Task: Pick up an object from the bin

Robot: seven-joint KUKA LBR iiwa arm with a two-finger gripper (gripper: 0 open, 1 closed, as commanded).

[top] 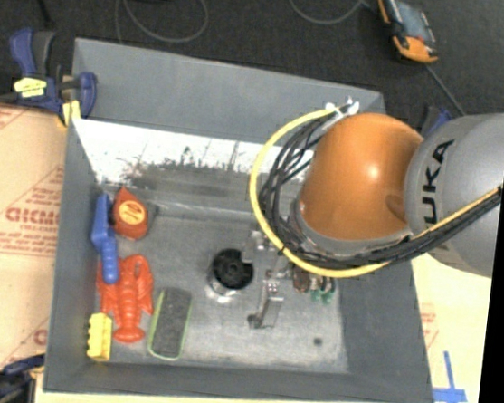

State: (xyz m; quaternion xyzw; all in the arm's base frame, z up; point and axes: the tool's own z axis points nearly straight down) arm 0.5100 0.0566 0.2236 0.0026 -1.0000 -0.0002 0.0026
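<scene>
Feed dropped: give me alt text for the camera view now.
The gripper is over the bin floor, just right of a black round cap mid-bin. By the left wall lie an orange disc, a blue tool, an orange lobster toy, a green pad and a yellow block.

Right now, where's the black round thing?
Camera view: the black round thing sits mid-bin on the floor, just left of the gripper, with the orange lobster and green pad further left.

One overhead camera, slightly oblique, close over the bin (226, 334)
</scene>
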